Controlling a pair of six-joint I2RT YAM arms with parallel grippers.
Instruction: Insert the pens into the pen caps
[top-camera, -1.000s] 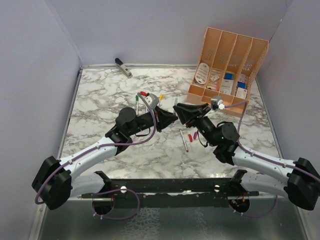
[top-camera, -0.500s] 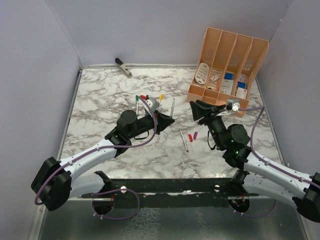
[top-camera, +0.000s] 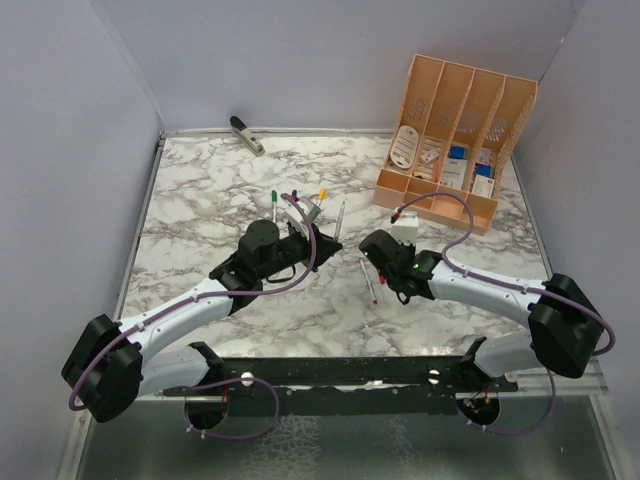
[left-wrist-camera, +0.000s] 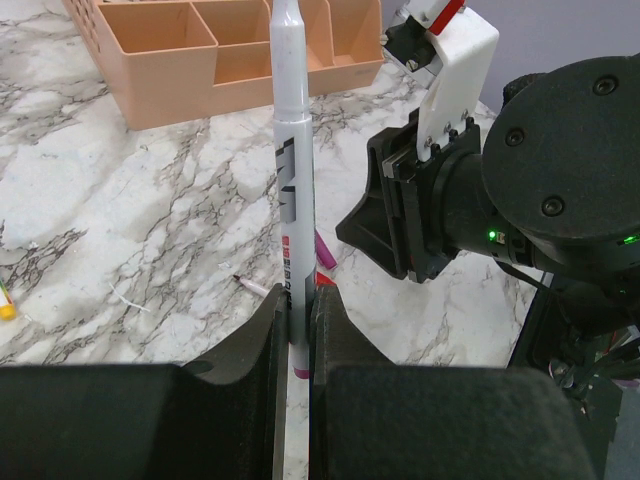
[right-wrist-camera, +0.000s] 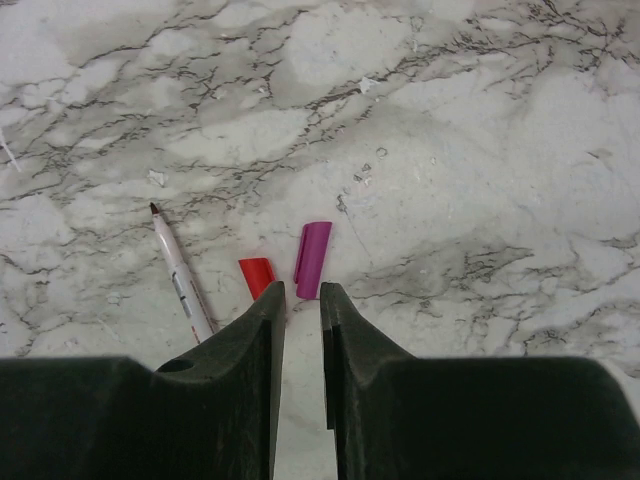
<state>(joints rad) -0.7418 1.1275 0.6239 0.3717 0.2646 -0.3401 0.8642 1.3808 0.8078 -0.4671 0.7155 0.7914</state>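
Observation:
My left gripper (left-wrist-camera: 293, 335) is shut on a silver-grey pen (left-wrist-camera: 293, 180) with a magenta end, held pointing away from the wrist above the marble; in the top view this gripper (top-camera: 330, 240) is at mid-table. My right gripper (right-wrist-camera: 302, 295) is open with a narrow gap and holds nothing, its tips just short of a magenta cap (right-wrist-camera: 313, 259) and a red cap (right-wrist-camera: 256, 276) that lie side by side. A red-tipped pen (right-wrist-camera: 180, 270) lies left of them. Three more pens with green (top-camera: 274, 205), blue (top-camera: 295, 200) and yellow (top-camera: 320, 197) ends lie behind the left gripper.
An orange desk organiser (top-camera: 450, 130) with small items stands at the back right. A grey-black stapler-like object (top-camera: 246, 134) lies at the back left. The right arm's wrist (left-wrist-camera: 520, 190) sits close to the right of the held pen. White walls surround the marble table (top-camera: 200, 200).

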